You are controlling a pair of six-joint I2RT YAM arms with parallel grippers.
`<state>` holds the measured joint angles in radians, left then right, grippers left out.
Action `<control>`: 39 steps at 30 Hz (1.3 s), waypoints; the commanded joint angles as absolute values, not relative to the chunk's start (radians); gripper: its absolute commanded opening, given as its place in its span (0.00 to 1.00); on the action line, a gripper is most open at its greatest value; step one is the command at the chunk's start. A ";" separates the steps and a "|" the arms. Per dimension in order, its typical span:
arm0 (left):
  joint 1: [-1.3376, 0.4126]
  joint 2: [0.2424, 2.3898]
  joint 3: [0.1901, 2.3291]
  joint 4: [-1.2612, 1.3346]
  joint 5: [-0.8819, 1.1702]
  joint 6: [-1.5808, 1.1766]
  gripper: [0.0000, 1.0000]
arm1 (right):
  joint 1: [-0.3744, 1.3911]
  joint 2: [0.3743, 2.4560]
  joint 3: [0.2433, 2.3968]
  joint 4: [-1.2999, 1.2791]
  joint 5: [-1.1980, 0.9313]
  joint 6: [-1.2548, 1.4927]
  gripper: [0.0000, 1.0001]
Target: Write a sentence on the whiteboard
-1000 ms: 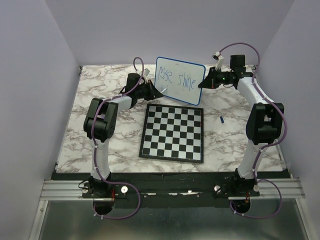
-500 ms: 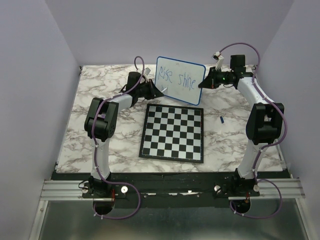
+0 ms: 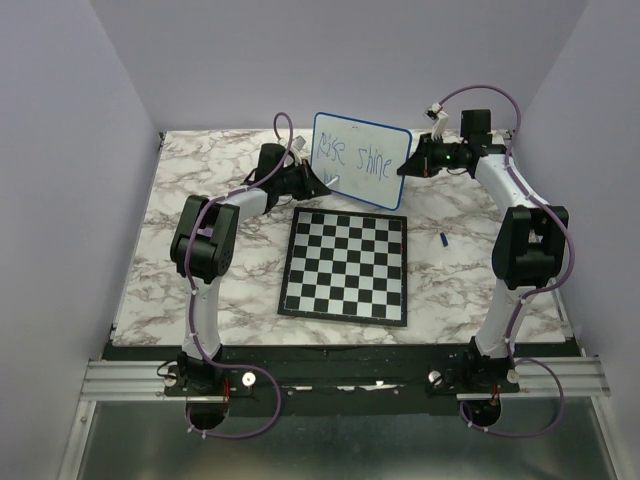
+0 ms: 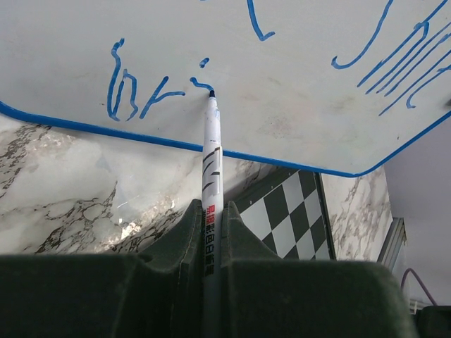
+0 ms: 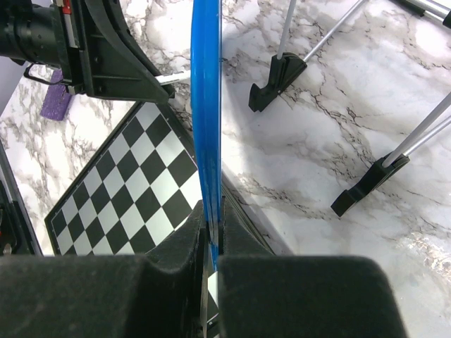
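Observation:
The whiteboard stands tilted at the back of the table, blue-rimmed, with blue words "Rise shine" on top. My left gripper is shut on a white marker; its tip touches the board's lower left, beside fresh blue strokes. My right gripper is shut on the board's right edge, seen edge-on as a blue rim in the right wrist view. The left gripper and marker show beyond the board there.
A black-and-white chessboard lies flat in front of the whiteboard. A small blue marker cap lies right of it. The whiteboard's black feet and thin metal legs stand on the marble table behind it. Walls enclose the table on three sides.
The left gripper and marker tip have shifted slightly right along the board's lower left, and the second line of strokes has grown. The right arm and board have stayed put.

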<state>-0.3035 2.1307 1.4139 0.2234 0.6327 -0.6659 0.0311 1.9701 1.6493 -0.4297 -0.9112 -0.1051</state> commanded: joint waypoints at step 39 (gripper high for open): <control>-0.305 2.169 1.430 0.149 0.663 -0.624 0.00 | 0.034 1.982 1.641 -0.411 -0.953 -0.117 0.00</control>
